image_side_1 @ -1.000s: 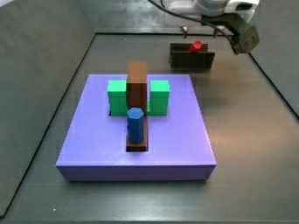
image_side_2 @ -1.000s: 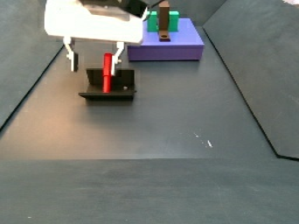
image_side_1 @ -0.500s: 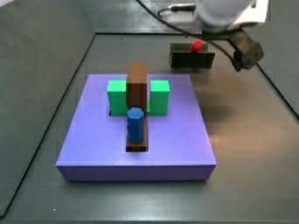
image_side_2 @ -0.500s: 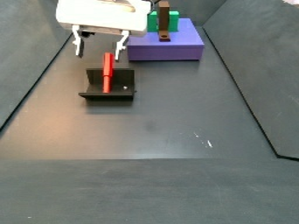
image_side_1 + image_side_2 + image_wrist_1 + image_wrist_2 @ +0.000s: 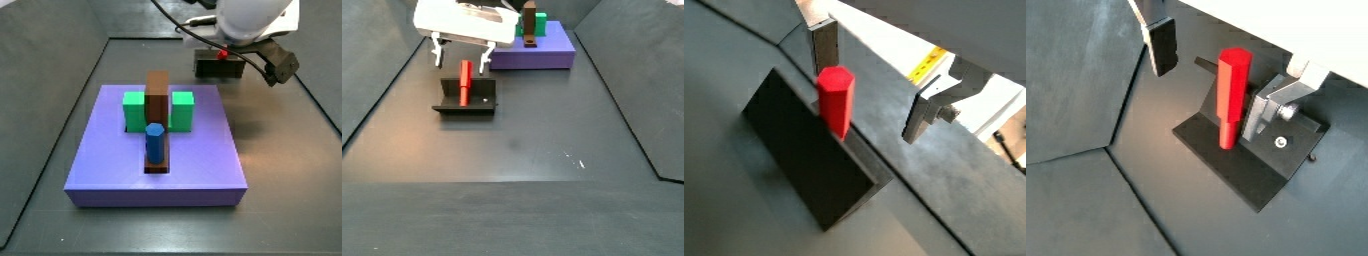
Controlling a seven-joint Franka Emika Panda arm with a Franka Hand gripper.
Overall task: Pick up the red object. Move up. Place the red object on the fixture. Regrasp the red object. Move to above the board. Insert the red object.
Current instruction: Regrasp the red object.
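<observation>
The red object point(image 5: 1231, 95) stands upright in the dark fixture point(image 5: 1248, 170), seen in both wrist views as a hexagonal peg point(image 5: 835, 100) on the fixture point(image 5: 798, 145). My gripper point(image 5: 1213, 80) is open and straddles the peg's upper end with a gap on each side. In a side view the gripper point(image 5: 460, 58) hangs just over the top of the red object point(image 5: 465, 84) in the fixture point(image 5: 466, 103). The purple board point(image 5: 120, 170) lies nearer in a side view, where the gripper point(image 5: 251, 58) covers only a little of the fixture point(image 5: 217, 69).
On the board stand a green block point(image 5: 179, 110), a brown bar point(image 5: 158, 92) and a blue upright cylinder point(image 5: 155, 145). The board point(image 5: 545, 55) lies just beyond the fixture. Dark walls bound the floor on both sides.
The gripper has stayed at about the same height and shifted a little. The red object has stayed upright in the fixture.
</observation>
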